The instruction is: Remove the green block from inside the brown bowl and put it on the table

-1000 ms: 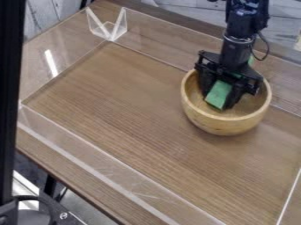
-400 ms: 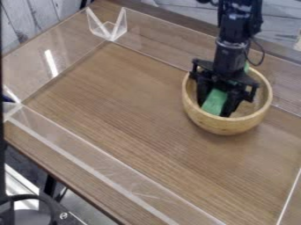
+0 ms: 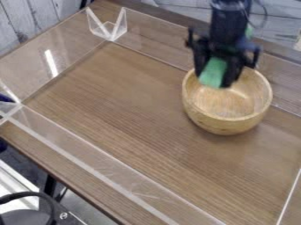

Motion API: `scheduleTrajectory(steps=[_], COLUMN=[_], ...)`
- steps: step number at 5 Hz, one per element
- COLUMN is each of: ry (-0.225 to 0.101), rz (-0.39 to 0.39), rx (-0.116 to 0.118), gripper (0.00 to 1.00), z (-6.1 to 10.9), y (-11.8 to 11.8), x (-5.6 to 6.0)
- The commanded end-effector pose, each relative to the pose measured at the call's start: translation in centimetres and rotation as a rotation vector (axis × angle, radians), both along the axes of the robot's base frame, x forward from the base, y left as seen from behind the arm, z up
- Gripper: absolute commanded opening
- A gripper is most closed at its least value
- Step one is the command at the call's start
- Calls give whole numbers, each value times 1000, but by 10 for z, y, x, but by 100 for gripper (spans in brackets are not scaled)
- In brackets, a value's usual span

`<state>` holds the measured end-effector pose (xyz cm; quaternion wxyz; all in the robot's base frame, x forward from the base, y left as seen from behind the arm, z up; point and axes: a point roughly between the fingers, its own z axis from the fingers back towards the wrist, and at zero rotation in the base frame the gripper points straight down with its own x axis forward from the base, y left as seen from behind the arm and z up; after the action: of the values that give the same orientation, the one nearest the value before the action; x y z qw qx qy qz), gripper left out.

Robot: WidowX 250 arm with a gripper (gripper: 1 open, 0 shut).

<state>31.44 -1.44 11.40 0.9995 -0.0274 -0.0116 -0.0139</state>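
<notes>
Clear acrylic walls (image 3: 70,132) border the table (image 3: 129,114), and a clear angled bracket (image 3: 108,25) stands at the far corner, well apart from the work. The gripper (image 3: 219,74) is clamped on the green block (image 3: 214,72), held above the far rim of the brown bowl (image 3: 226,104). The block's long axis runs roughly vertical, slightly tilted.

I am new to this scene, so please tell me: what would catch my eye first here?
First, the bright green rectangular block, held in the black gripper above the back rim of the round, light tan wooden bowl on the right. The bowl looks empty. Then the wide brown wood-grain table, edged by clear acrylic walls.
</notes>
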Motion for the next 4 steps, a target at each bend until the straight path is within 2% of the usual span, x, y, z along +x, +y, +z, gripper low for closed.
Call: scheduleTrajectory(steps=[1,2,4], ry=[-73,-57,-23], rz=[88,122,151], rx=[8,27,56], gripper=[0,0,0], z=[29,20,-19], y=[44,82,132], x=[-6,-23,-53])
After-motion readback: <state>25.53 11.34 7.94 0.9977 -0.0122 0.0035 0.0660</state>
